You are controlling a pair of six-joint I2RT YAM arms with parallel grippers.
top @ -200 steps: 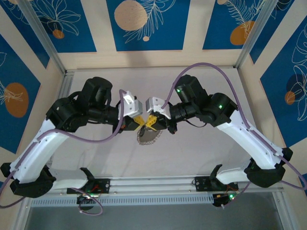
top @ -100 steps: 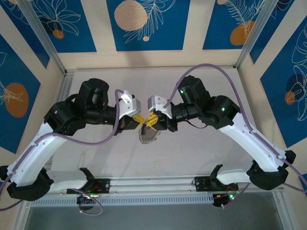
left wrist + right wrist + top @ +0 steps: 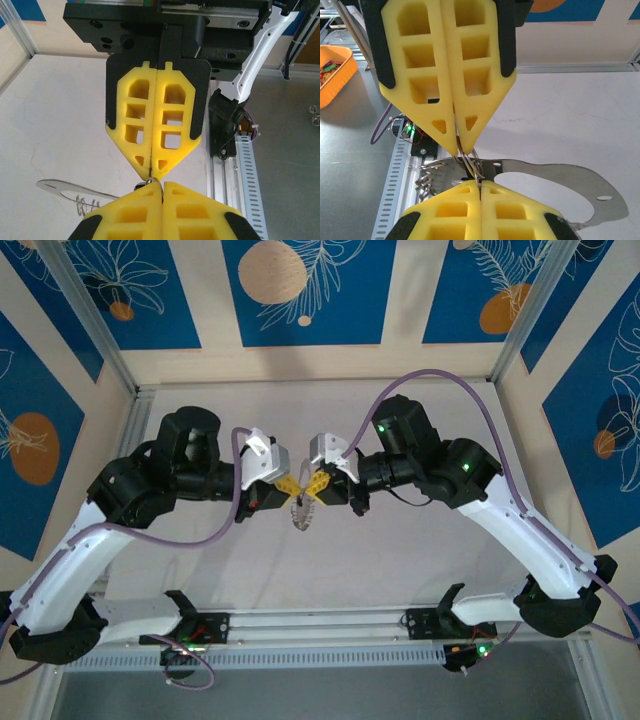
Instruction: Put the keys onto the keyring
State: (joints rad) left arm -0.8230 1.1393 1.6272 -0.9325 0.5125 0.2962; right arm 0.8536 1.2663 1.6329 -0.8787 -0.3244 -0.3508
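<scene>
The keyring (image 3: 302, 517) hangs edge-on, and the wrist views show its flat grey rim and small silvery pieces. At its middle the left gripper (image 3: 294, 489) and the right gripper (image 3: 312, 489) meet tip to tip. Each has its fingers pressed together, pinching the thin wire loops (image 3: 468, 162) at the keyring's middle.

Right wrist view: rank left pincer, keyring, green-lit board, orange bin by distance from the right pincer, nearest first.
1. Left pincer, tip to tip with the right pincer, below.
2. Keyring, lower right; too close to call against 1.
3. Green-lit board, lower left.
4. Orange bin, far left.
</scene>
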